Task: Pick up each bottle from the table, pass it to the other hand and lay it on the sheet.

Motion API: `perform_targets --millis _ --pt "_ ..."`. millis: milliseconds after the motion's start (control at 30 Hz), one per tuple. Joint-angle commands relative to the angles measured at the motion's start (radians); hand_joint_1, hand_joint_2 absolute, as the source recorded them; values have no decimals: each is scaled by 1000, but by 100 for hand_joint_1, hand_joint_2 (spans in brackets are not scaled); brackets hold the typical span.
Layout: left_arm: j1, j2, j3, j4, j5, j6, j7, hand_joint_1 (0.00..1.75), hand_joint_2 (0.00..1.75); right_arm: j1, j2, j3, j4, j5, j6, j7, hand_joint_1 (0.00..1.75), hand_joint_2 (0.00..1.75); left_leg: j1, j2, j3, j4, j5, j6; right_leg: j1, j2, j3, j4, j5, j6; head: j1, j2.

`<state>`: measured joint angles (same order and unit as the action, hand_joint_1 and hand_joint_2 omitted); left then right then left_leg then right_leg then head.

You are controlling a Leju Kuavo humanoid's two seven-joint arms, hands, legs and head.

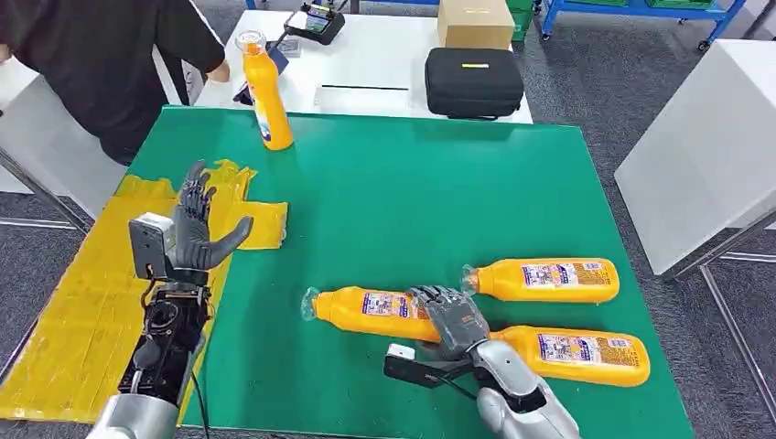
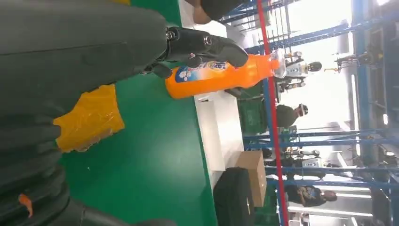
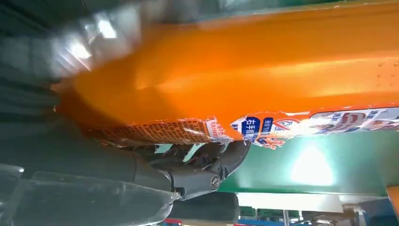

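- I'm looking down at a green counter (image 1: 393, 201) in a workshop. White tables stand beyond it, with a black case (image 1: 473, 82) and a cardboard box (image 1: 475, 22) on them, and a person (image 1: 101, 64) stands at the far left corner.
- The yellow sheet (image 1: 73, 311) lies under and around my left hand (image 1: 195, 229). That hand is raised with its palm turned inward, fingers spread apart and holding nothing, ready to receive.
- Well ahead of the left hand, one upright bottle (image 1: 266, 91) stands near the counter's far edge.
- My right hand (image 1: 453, 318) comes in low with its fingers curled over the body of the nearest lying bottle (image 1: 375, 311). The right wrist view shows fingers wrapped under its label, so I judge it gripped, though it has not left the counter.
- Just beyond the right hand lies a second bottle (image 1: 544, 279). A third bottle (image 1: 576, 355) lies touching or just beside the wrist on its outer side.
- To do this step well, I'd firm the grip near the bottle's middle, lift straight up clear of its neighbours, then turn it cap-up, nearly upright, as I bring it toward the waiting left palm.
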<state>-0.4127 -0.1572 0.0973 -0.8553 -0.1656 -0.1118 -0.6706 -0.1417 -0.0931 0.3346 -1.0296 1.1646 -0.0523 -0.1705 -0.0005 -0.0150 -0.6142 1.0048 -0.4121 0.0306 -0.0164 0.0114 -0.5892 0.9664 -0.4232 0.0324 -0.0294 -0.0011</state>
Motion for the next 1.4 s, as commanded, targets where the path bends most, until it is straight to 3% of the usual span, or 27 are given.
perform_targets --millis 33,200,467,567,700,900,1133,1400 --pt "2 11 16 -22 2 -6 12 0 175 -31 17 8 62 -8 -26 3 175 175 0 2 4 0 -2 -2 0 0 4 0 -1 -2 0 0" --pt "18 3 12 -58 -11 -9 16 0 175 -13 78 -99 -43 -103 -113 3 175 175 0 2 3 0 -2 -2 0 1 3 0 -1 -2 0 0" --pt "20 2 11 -63 -12 -9 17 0 175 -10 83 -110 -52 -113 -114 9 175 175 0 1 3 0 -2 -2 0 0 2 0 -2 -1 0 0" --pt "30 -5 1 -96 -20 -6 19 0 175 14 152 -189 -127 -211 -195 -48 175 175 0 3 4 1 -3 -2 0 1 3 1 -2 -2 0 0" --pt "66 -16 -25 -192 -11 -40 33 0 175 41 205 -232 -222 -247 -216 -57 175 175 0 2 2 1 -3 -2 0 0 1 2 -2 -2 0 0" --pt "135 -23 -143 -372 46 -143 93 0 175 87 249 -312 -293 -446 -296 -205 175 175 0 0 3 2 -4 -2 1 -3 3 2 -4 -2 0 0" --pt "104 -2 -306 -402 69 -188 127 0 175 60 276 -310 -241 -693 -260 -385 175 175 0 -1 2 2 -3 -3 1 -4 3 2 -4 -3 0 0" --pt "45 5 -399 -366 91 -187 136 0 175 -18 278 -229 -118 -734 -223 -419 175 175 0 1 -1 0 -1 -1 1 0 -1 0 0 -1 0 0"
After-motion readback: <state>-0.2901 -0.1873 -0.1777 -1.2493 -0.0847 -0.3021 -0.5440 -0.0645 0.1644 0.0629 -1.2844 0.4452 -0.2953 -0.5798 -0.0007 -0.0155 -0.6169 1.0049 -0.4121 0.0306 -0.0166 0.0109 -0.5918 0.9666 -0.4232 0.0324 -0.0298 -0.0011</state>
